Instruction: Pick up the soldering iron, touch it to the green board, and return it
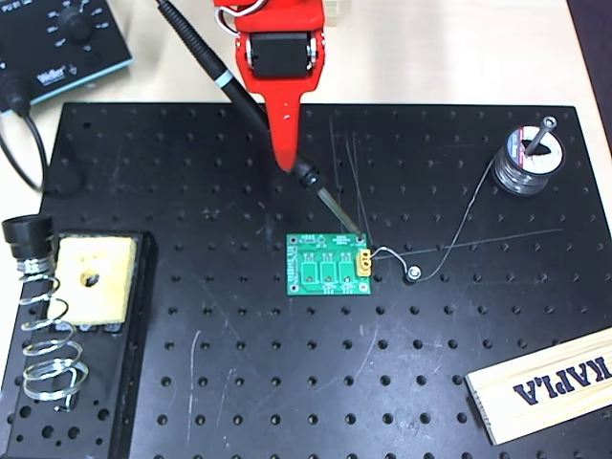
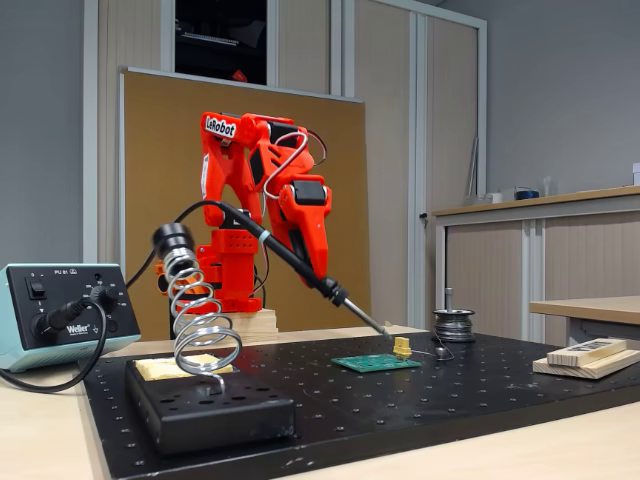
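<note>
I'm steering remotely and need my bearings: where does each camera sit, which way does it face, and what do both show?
Overhead view: above the black plate, looking straight down; the red gripper holds the soldering iron.
Fixed view: low at the table's front edge, looking level across toward the upright red arm.
Shared: the iron, the green board, coil stand, solder spool, Weller station.
</note>
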You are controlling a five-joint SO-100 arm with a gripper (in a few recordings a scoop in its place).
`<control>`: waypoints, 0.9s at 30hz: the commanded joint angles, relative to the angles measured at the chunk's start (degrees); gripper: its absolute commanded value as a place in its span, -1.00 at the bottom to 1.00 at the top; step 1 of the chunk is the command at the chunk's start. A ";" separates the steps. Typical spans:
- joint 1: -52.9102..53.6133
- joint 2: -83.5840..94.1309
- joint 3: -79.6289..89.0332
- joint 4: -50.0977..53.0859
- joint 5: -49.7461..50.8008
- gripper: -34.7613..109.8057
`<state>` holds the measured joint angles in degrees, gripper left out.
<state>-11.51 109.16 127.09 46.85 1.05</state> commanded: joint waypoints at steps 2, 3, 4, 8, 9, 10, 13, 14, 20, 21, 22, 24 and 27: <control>-0.35 -0.79 -0.70 -1.58 0.26 -0.52; -0.18 -1.05 -0.70 -1.76 0.26 -0.52; -0.09 -1.41 -0.79 -1.93 0.26 -0.52; 0.18 -2.64 -0.97 -2.64 0.18 -0.52; 0.18 -2.90 -1.14 -2.81 0.09 -0.52; 0.18 -3.25 -1.23 -2.90 0.00 -0.52; 0.26 -4.13 -1.85 -2.99 -0.18 -0.52; 0.35 -4.39 -2.11 -2.90 -0.35 -0.52; 0.44 -5.98 -3.52 -2.99 -0.88 -0.52; 0.53 -6.24 -3.69 -2.99 -0.97 -0.52; 0.53 -6.42 -3.87 -2.99 -1.14 -0.52; 0.62 -6.86 -4.31 -2.99 -1.23 -0.52; 0.70 -7.38 -4.92 -2.90 -1.49 -0.52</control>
<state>-10.02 100.99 124.63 43.42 0.44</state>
